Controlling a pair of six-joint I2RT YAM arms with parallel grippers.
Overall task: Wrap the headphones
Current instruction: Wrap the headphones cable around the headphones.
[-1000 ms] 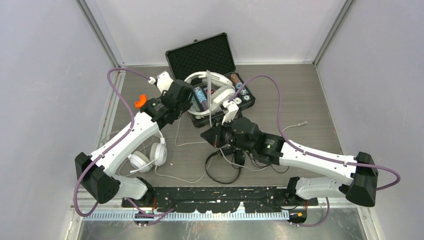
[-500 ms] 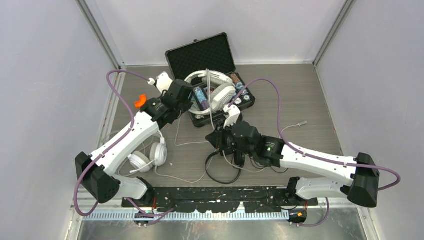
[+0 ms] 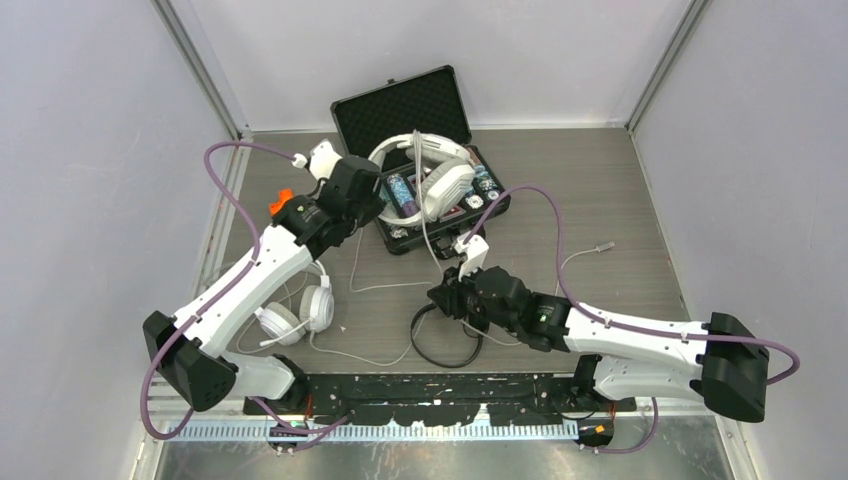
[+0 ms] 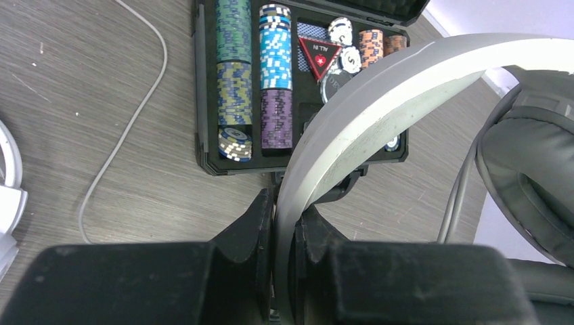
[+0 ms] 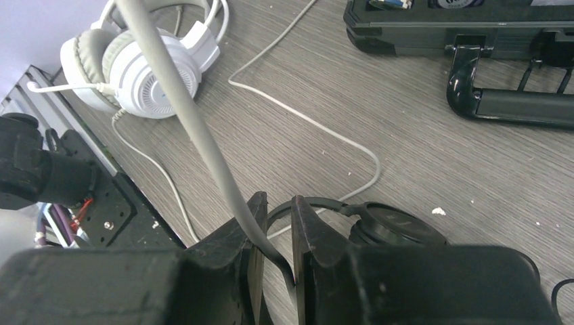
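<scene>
The bulky white-grey headphones (image 3: 432, 178) hang over the open case, and my left gripper (image 4: 284, 203) is shut on their headband (image 4: 379, 95); one grey ear cup (image 4: 535, 176) shows at right. Their grey cord (image 3: 422, 215) drops to my right gripper (image 5: 274, 200), whose jaws stand slightly open, the cord (image 5: 183, 101) running loosely between them against the left finger. The slim black headphones (image 5: 399, 227) lie on the table just beyond and under the right gripper (image 3: 440, 297). The white round-cup headphones (image 3: 300, 312) with mic lie at the left, beside my left arm.
A black case (image 3: 400, 110) with foam lid stands open at the back, its tray (image 4: 201, 101) filled with poker chips (image 4: 276, 68). Its handle (image 5: 501, 105) faces the right gripper. A loose white cable ends in a plug (image 3: 600, 247) at right. Walls close in both sides.
My right gripper slid toward the near edge along the grey cord and its jaws parted. The left gripper kept the headphones over the case.
</scene>
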